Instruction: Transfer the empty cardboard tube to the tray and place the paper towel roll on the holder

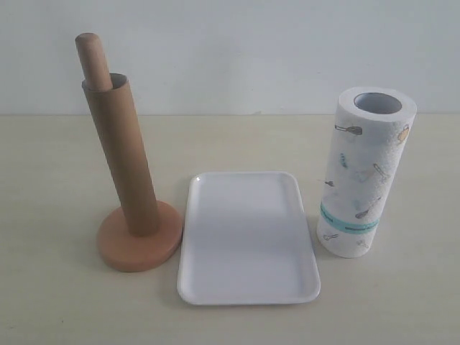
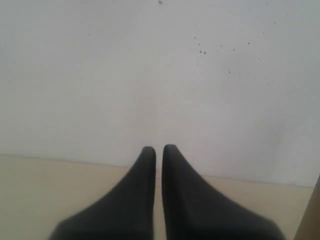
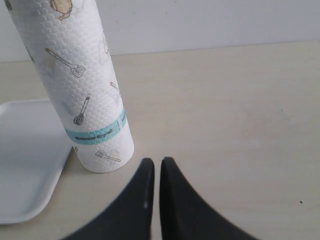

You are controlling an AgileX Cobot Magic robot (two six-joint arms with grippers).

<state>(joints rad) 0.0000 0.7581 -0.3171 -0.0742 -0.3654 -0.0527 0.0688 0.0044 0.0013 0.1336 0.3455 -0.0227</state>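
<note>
The brown cardboard tube stands slipped over the pole of the wooden holder, whose rounded top sticks out above it, on the left of the exterior view. The white tray lies flat in the middle. To its right the printed paper towel roll stands upright. Neither gripper shows in the exterior view. My left gripper is shut on nothing, facing the wall above the table. My right gripper is shut and empty, close beside the paper towel roll, with a tray corner beyond.
A pale wall rises behind the beige table. A brown edge shows at the border of the left wrist view.
</note>
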